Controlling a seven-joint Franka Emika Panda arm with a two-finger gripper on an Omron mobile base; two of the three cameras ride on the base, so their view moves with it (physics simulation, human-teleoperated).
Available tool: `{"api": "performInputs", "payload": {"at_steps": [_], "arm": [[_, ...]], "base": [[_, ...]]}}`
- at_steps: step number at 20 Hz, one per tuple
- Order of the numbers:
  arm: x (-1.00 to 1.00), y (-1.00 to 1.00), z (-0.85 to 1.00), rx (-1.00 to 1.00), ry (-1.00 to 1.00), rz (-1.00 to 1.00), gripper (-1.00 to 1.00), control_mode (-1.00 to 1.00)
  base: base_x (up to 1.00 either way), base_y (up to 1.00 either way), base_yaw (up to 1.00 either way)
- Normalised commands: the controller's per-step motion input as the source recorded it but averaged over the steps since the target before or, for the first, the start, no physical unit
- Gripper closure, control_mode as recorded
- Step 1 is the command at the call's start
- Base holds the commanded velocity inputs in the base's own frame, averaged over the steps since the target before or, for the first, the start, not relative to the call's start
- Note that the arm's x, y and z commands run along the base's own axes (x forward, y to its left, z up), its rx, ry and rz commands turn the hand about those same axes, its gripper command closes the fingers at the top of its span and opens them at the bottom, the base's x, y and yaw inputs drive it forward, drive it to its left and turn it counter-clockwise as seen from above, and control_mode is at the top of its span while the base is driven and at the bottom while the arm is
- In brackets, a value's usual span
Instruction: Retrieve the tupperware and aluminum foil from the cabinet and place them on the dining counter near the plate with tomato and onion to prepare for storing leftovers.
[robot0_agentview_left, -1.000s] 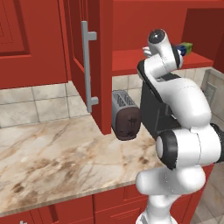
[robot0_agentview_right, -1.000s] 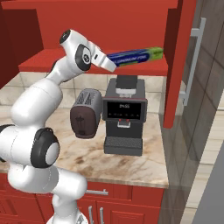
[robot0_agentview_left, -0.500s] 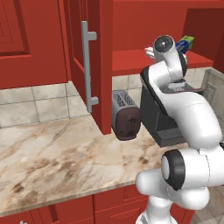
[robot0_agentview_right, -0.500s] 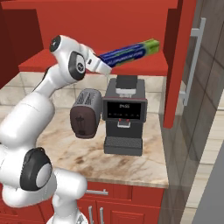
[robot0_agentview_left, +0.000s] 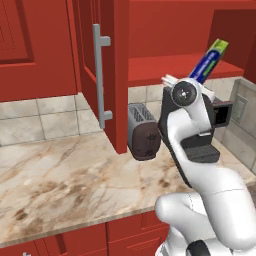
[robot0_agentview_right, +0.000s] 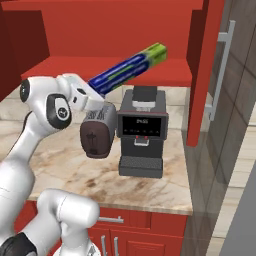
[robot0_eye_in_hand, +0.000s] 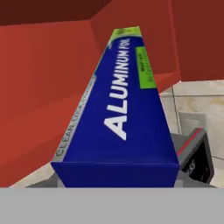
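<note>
While the white arm bends up high in the left base view, its gripper (robot0_agentview_left: 196, 84) holds the aluminum foil (robot0_agentview_left: 209, 61) by its near end, and the box tilts up toward the open cabinet (robot0_agentview_left: 165, 65). A toaster (robot0_agentview_left: 143, 131) stands on the marble counter (robot0_agentview_left: 65, 175) below, by the red door with the grey handle (robot0_agentview_left: 101, 75).

From the right base view, the gripper (robot0_agentview_right: 94, 95) is clamped on the foil box (robot0_agentview_right: 131, 68), which slants up and right in front of the red shelf (robot0_agentview_right: 100, 67). A coffee machine (robot0_agentview_right: 143, 132) stands right of the toaster (robot0_agentview_right: 98, 135).

Up close in the hand view, the blue box (robot0_eye_in_hand: 120, 118) points away, its green end far off by the red cabinet wall (robot0_eye_in_hand: 48, 78).
</note>
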Motion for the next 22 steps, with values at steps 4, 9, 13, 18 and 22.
{"api": "performInputs", "payload": {"at_steps": [4,9,13,18,22], "arm": [[-1.0,0.18,0.03,0.02,0.15,-0.21,1.0,-1.0],[-1.0,0.2,-0.01,0.07,0.29,-0.24,1.0,-1.0],[-0.84,0.2,-0.33,0.11,0.39,-0.13,1.0,-1.0],[-0.5,0.02,-0.64,0.18,0.39,0.04,1.0,-1.0],[-0.34,0.0,-0.76,0.23,0.29,0.24,1.0,-1.0]], "base": [[0.0,0.0,0.0],[0.0,0.0,0.0],[0.0,0.0,0.0],[0.0,0.0,0.0],[0.0,0.0,0.0]]}}
